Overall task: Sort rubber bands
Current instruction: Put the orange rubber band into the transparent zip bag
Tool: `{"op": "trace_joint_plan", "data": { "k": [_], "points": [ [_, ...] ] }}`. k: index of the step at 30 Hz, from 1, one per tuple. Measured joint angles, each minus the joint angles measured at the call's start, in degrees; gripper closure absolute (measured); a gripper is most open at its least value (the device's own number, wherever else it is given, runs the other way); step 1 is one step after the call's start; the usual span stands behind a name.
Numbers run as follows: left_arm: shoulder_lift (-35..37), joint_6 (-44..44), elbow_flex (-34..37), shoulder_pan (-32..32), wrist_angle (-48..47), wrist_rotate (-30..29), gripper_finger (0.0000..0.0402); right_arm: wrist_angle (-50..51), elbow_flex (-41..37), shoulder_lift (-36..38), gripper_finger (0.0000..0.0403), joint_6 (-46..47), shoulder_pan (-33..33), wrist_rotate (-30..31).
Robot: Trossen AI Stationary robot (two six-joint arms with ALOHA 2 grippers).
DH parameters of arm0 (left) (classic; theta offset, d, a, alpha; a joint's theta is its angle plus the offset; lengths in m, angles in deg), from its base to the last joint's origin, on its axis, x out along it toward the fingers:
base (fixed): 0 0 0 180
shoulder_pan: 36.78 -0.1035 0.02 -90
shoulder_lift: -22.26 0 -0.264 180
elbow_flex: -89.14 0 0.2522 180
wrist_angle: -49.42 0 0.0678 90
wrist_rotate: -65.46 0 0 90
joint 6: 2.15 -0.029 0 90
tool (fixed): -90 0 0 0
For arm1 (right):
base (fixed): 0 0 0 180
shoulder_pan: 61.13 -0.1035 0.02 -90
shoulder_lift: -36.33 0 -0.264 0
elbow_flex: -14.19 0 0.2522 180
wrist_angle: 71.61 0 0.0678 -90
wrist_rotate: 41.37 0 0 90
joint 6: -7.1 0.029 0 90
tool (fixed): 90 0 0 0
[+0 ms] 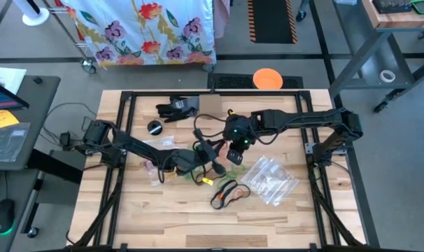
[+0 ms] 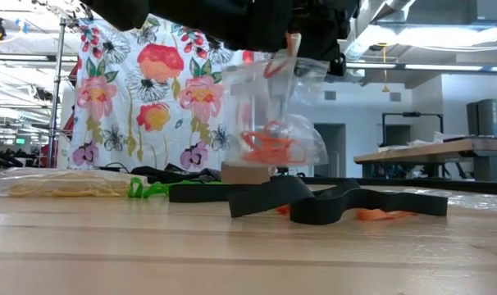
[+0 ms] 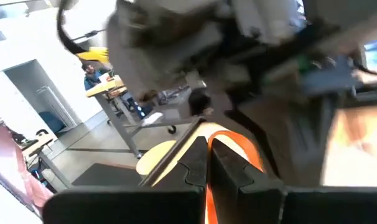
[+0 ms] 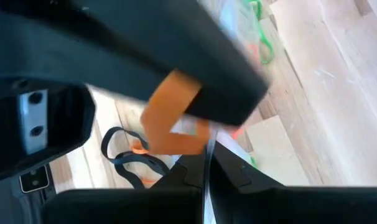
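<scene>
Both arms met mid-bench, left fingers (image 3: 208, 165) pinched on an orange band (image 3: 238, 149), right fingers (image 4: 207, 168) clamped on a clear bag (image 2: 273, 123), orange bands inside seen only low.

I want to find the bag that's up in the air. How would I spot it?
Look at the middle of the wooden table, where both robot arms meet. Hanging there above the wood is a clear plastic bag with orange rubber bands bunched inside. The other bags lie on the table, so the raised one with orange inside is yours.
</scene>
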Motion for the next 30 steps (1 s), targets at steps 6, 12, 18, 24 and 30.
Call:
{"op": "trace_joint_plan", "data": {
  "k": [6, 12, 18, 24, 30],
  "points": [
    [-0.02, -0.06, 0.00, 0.42, -3.29, -0.07, 0.0401, 0.56, 0.00, 0.00, 0.0397, 0.02, -0.02, -0.11],
    [-0.04, -0.41, 0.00, 0.69, -5.84, -0.17, 0.0401, 0.63, 0.00, 0.00, 0.0397, 0.17, -0.02, -1.51],
    [-0.04, 3.29, 0.00, 0.58, -5.55, 0.01, 0.0396, 0.64, 0.00, 0.02, 0.0397, 0.17, -0.02, -1.57],
    [-0.04, 2.53, 0.00, 0.62, -6.84, 1.08, 0.0338, 0.68, 0.00, 0.02, 0.0397, 0.15, -0.02, -1.62],
    [-0.04, 4.19, 0.00, 0.58, -6.74, 1.34, 0.0274, 0.84, 0.00, 0.04, 0.0397, 0.11, -0.02, -3.07]
  ]
}}
